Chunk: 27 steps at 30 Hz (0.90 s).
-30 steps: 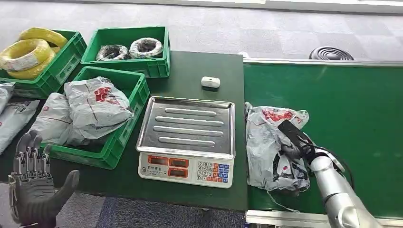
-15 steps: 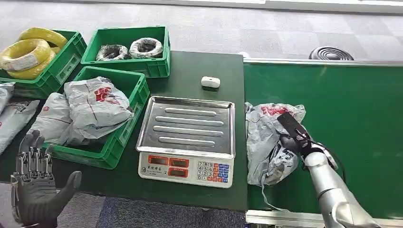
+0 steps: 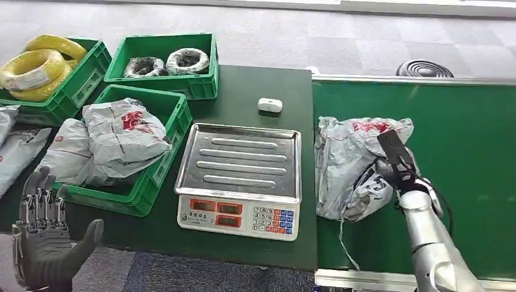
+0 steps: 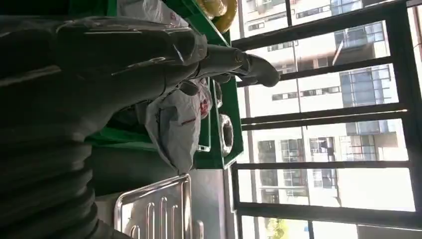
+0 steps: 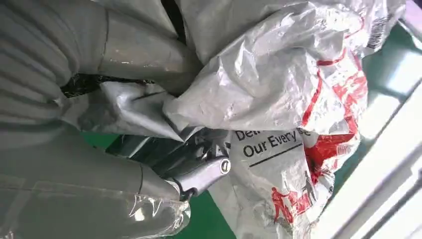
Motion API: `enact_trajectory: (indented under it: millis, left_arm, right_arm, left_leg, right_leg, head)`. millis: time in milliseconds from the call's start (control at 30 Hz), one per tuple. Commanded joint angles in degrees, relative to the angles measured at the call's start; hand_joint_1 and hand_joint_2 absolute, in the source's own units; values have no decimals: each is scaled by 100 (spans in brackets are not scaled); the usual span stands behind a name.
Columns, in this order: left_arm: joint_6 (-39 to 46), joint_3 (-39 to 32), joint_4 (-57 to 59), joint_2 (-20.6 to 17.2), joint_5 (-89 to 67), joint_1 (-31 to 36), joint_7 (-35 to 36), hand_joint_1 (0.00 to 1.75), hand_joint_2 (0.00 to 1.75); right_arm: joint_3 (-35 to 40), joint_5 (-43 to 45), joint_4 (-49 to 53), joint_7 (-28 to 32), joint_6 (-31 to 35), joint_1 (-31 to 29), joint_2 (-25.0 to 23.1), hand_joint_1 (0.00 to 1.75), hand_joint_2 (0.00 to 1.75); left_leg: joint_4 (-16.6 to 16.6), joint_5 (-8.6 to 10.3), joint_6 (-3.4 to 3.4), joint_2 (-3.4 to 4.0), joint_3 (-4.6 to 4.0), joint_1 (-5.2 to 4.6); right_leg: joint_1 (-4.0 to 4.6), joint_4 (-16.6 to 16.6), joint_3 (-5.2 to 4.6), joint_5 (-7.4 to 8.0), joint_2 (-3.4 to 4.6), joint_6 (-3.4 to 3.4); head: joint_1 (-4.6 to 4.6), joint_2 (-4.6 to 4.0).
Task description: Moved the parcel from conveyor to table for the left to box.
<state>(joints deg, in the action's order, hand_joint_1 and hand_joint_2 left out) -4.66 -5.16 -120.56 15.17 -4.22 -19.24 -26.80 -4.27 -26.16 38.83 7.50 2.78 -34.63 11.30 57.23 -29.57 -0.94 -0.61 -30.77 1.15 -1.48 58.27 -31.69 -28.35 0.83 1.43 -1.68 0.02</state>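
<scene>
crumpled grey plastic courier parcel with red print [image 3: 350,167] lies at the near left edge of the green conveyor belt [image 3: 462,140], at about 3 o'clock from the steel-topped weighing scale [image 3: 240,176], just beside it. part of the bag looks raised off the belt, bunched where it is held.

right hand [image 3: 395,173] grips the parcel from its 3 o'clock side. in the right wrist view the fingers [image 5: 199,169] are closed into a fold of film, with slack plastic puckered round them.

left hand [image 3: 42,243] hovers at 7 o'clock of the dark green table [image 3: 255,85], fingers spread, holding nothing.

handling, as judged: soft, limp, thin film; it sags and folds rather than keeping shape. looks light, contents probably loose and free to shift. glossy surface likely slippery, so a pinch on a single layer may slide or tear. better hold: a gathered bunch of film near the bulk, not the trailing corner.

risk: dangling tail near 6 o'clock could catch the belt edge or the scale.

green plastic crate of similar grey parcels [image 3: 131,143] sits at 9 o'clock of the scale.
</scene>
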Motion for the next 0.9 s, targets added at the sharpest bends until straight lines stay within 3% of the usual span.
enact_trajectory:
  millis: [33, 67, 133, 267, 300, 333, 467, 533, 600, 633, 667, 767, 833, 867, 900]
  left_arm:
    - [13, 34, 149, -5, -36, -45, -5, 0, 175]
    - [13, 32, 148, -7, -36, -45, -5, 0, 175]
    - [30, 45, 129, 35, -44, -71, -49, 0, 175]
    - [115, 391, 129, -108, -239, 5, -144, 0, 175]
    - [146, 498, 159, -177, -244, 70, -141, 0, 175]
    - [201, 595, 212, -243, -229, 160, -134, 0, 175]
    - [507, 738, 308, -427, -160, 257, -144, 0, 175]
    - [619, 652, 261, -436, -136, 203, -155, 0, 175]
    - [599, 588, 216, -401, -105, 178, -169, 0, 175]
    - [560, 560, 201, -379, -100, 192, -177, 0, 175]
    - [548, 530, 183, -371, -97, 214, -181, 0, 175]
    - [548, 530, 183, -371, -97, 214, -181, 0, 175]
    - [525, 509, 186, -400, -98, 230, -163, 0, 175]
    - [486, 575, 451, -571, -100, 251, -224, 0, 175]
    - [479, 609, 532, -616, -97, 308, -243, 0, 175]
  right_arm:
    - [-856, 144, 1098, -59, 78, 198, -50, 175, 175]
    - [-851, 145, 1096, -55, 77, 207, -69, 175, 175]
    - [-1428, 628, 1887, 568, 1009, 439, -228, 175, 175]
    - [-1858, 1326, 4104, 1215, 2219, 1192, -376, 175, 175]
    - [-1886, 1335, 4578, 1756, 2776, 1322, -485, 175, 175]
    - [-1752, 1298, 5051, 2171, 3170, 1505, -542, 175, 175]
    - [-864, 1562, 5557, 2325, 3634, 1603, -430, 175, 175]
    - [-180, 1938, 5514, 1963, 2907, 1340, -318, 175, 175]
    - [184, 1824, 5539, 2052, 2771, 1226, -376, 175, 175]
    - [512, 1585, 5708, 2195, 2725, 1293, -406, 175, 175]
    - [945, 1011, 6003, 2708, 2935, 1446, -666, 175, 175]
    - [945, 1011, 6003, 2708, 2935, 1446, -666, 175, 175]
    - [1597, 540, 6230, 2442, 3070, 1567, -732, 175, 175]
    - [2558, 1615, 5337, 382, 426, 1407, -616, 175, 175]
    - [2442, 1847, 5038, 303, 45, 1364, -664, 175, 175]
  left_leg:
    - [-5, 4, 4, 2, -4, -5]
    - [-12, 7, 8, 10, -1, -5]
    - [-14, 9, 7, 14, 0, -6]
    - [-3, 9, 5, -25, -16, -9]
    - [1, 7, 4, -31, -18, -7]
    - [-4, 8, 7, -36, -18, -7]
    - [-10, 5, 4, -17, -15, -8]
    - [-7, 2, 2, 11, -14, -9]
    - [-9, 4, 3, 37, -13, -9]
    - [-16, 7, 5, 57, -11, -10]
    - [-13, 7, 3, 49, -17, -9]
    - [-14, 8, 4, 50, -17, -9]
    - [-10, 6, 2, 46, -14, -7]
    - [-23, 14, -5, 42, 14, 2]
    - [-34, 21, -2, 43, 16, 0]
  right_leg:
    - [-3, -1, -4, 2, -5, -7]
    - [-1, -9, -3, 8, -2, -13]
    - [-2, -9, -4, 9, -2, -14]
    - [-7, 3, -13, -3, -42, -12]
    - [-5, 3, -13, -4, -47, -8]
    - [-4, 0, -10, -4, -56, -13]
    - [-5, -1, -12, 0, -36, -13]
    - [-7, 5, -18, 2, -10, -8]
    - [-7, 6, -26, 9, 13, -12]
    - [-6, 2, -27, 17, 31, -17]
    - [-6, 4, -26, 14, 26, -14]
    - [-6, 3, -27, 15, 27, -15]
    - [-4, 4, -24, 12, 24, -12]
    - [5, -4, -4, 11, 24, -19]
    - [4, -12, -4, 17, 22, -24]
  head:
    - [2, 0]
    - [0, 0]
    - [0, 0]
    - [-2, 0]
    - [2, 0]
    - [-2, 0]
    - [-2, 0]
    - [0, 0]
    - [0, 0]
    - [-2, 0]
    - [0, 0]
    - [0, 0]
    - [0, 0]
    - [-2, 0]
    - [-4, 0]
